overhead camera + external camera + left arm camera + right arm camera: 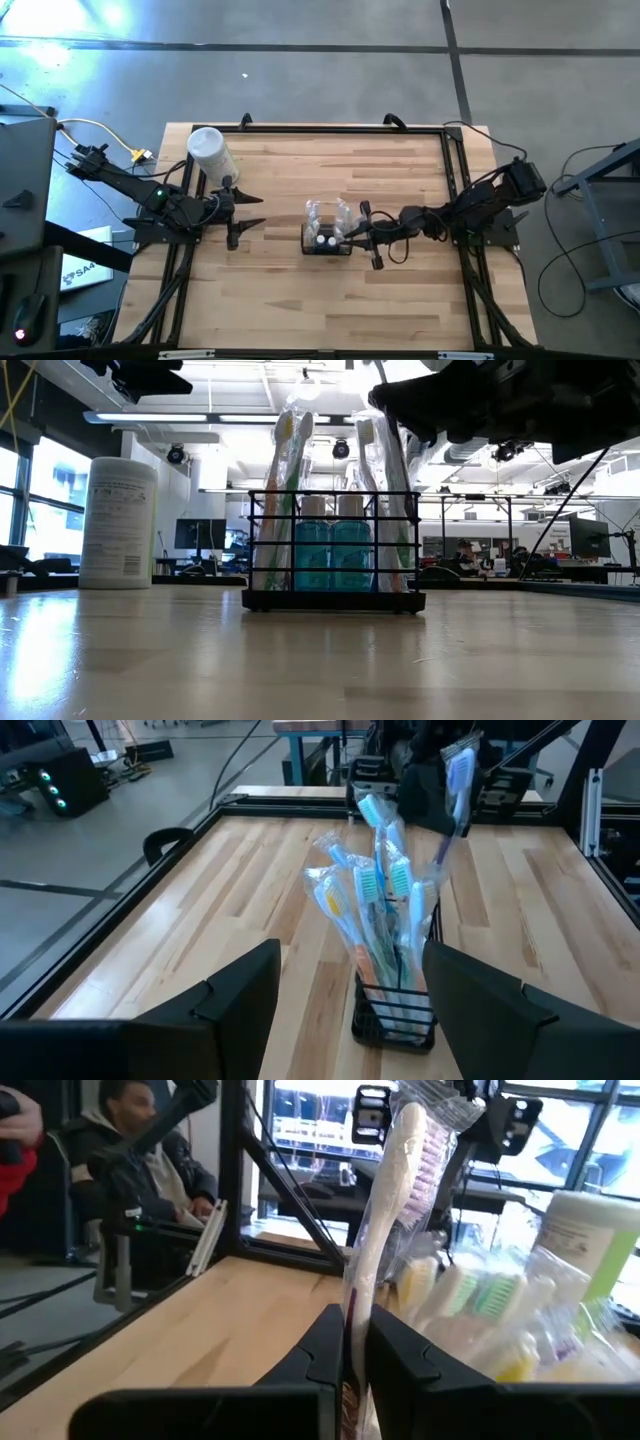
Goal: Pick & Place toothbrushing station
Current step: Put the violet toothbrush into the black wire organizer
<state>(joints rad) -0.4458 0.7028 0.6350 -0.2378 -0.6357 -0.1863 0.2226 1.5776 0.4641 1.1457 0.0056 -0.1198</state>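
Right claw [347, 1342] clenched on wrapped white toothbrush [385, 1210] above small black wire holder box [326, 241], mid-bench. Left claw [350, 990] released, waiting nearby. Risk: wrapper snags neighbouring brushes, tips box w/ off-centre insertion.

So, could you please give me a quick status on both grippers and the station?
Right gripper shut on a wrapped toothbrush over the station. Left gripper open, waiting beside the white canister. Nothing in the way.
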